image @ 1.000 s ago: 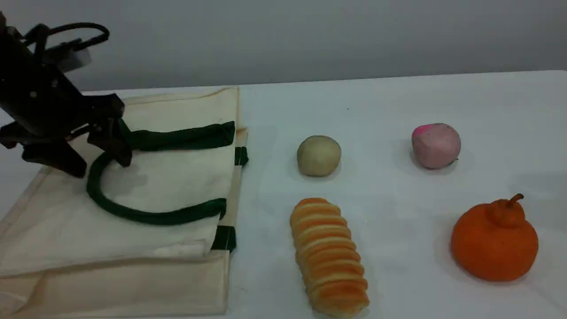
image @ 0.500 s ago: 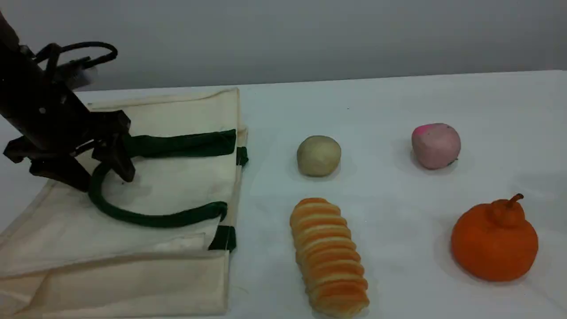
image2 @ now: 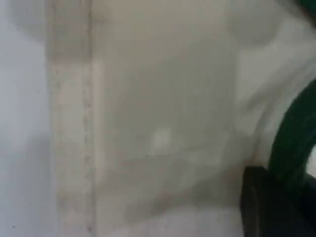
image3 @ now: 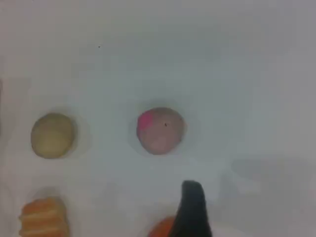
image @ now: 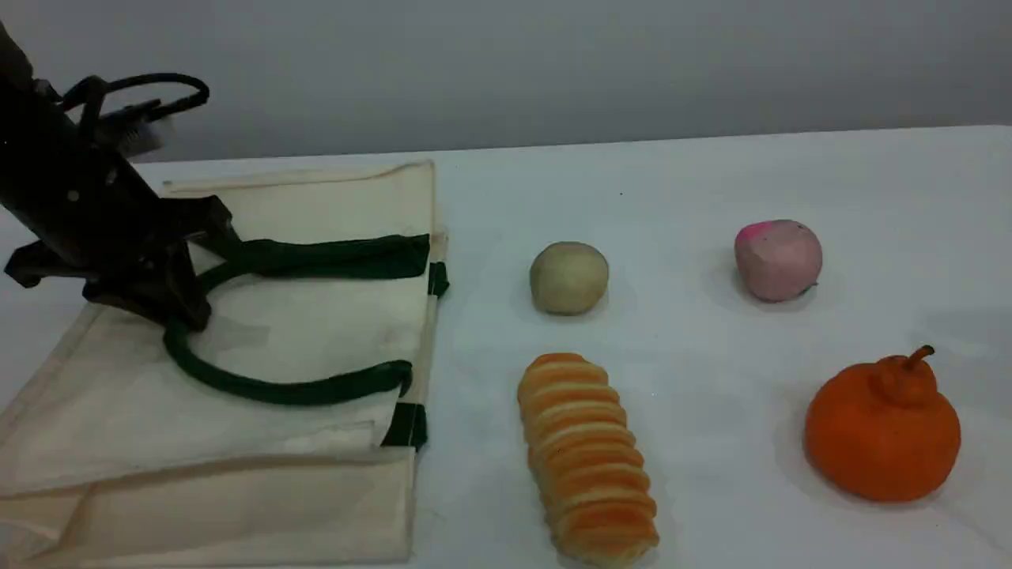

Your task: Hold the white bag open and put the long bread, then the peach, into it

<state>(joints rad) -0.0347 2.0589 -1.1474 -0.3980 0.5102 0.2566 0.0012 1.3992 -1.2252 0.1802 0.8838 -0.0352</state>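
**Left gripper** (image: pixel 183 312): the jaws are clenched on the dark green strap handle (image: pixel 277 389) of the white bag (image: pixel 118 395), a large cream-white canvas tote. The grip sits at the bend of the loop, the part of the handle farthest from the bag mouth. The left wrist view confirms green strap against the fingertip. It cannot be told whether canvas beneath the strap is also pinched.

**Right gripper** (image3: pixel 191 212): the jaws are spread and hold nothing. It hangs over the white table (image: pixel 711 182) on the mouth side of the bag, above the foods.

**Task items:**
- The bag lies flat with its mouth closed.
- The long bread (image: pixel 587 458), a loaf with orange-golden ridges, lies just off the bag mouth.
- The peach (image: pixel 778 260), a pale pink rounded fruit with a magenta patch, lies well apart from the bag, beyond a beige ball (image: pixel 568 277).
- An orange stemmed fruit (image: pixel 881 431) lies as far from the bag.

**Step in hand:** opening the bag. The handle is gripped; the lift is judged not yet begun.

**Next move:** raise the handle up and away from the lower panel until the mouth gapes toward the bread. Then send the right gripper to the bread, closing across its narrow width.
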